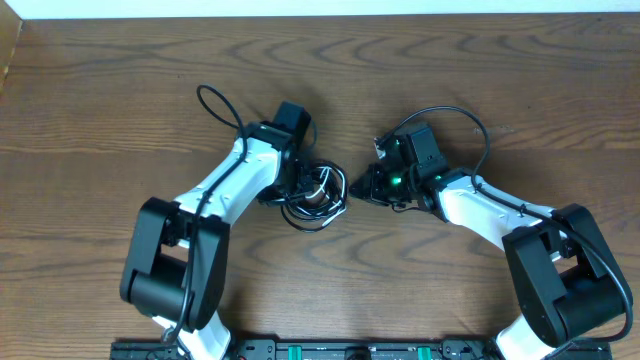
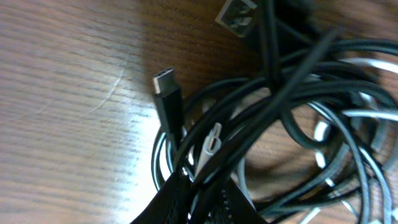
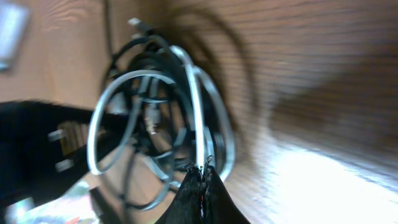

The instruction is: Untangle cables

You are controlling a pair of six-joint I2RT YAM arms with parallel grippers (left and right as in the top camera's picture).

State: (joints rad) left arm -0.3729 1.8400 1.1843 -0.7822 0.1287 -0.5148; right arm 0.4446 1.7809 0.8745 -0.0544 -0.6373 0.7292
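Pinching one pale strand (image 3: pixel 198 118) to anchor the knotted cables (image 1: pixel 318 197) midway between the side edges of the table (image 1: pixel 100 90), the right gripper (image 3: pixel 203 177) opposes the left gripper (image 2: pixel 198 202), set among the loops, its jaw state unclear.

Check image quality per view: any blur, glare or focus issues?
Overhead: even light and sharp, with the cables clear against the table. Left wrist: soft focus, and a glare patch on the table beside the USB-C plug. Right wrist: heavy motion blur smears the cables, and there is bright washout at lower right.
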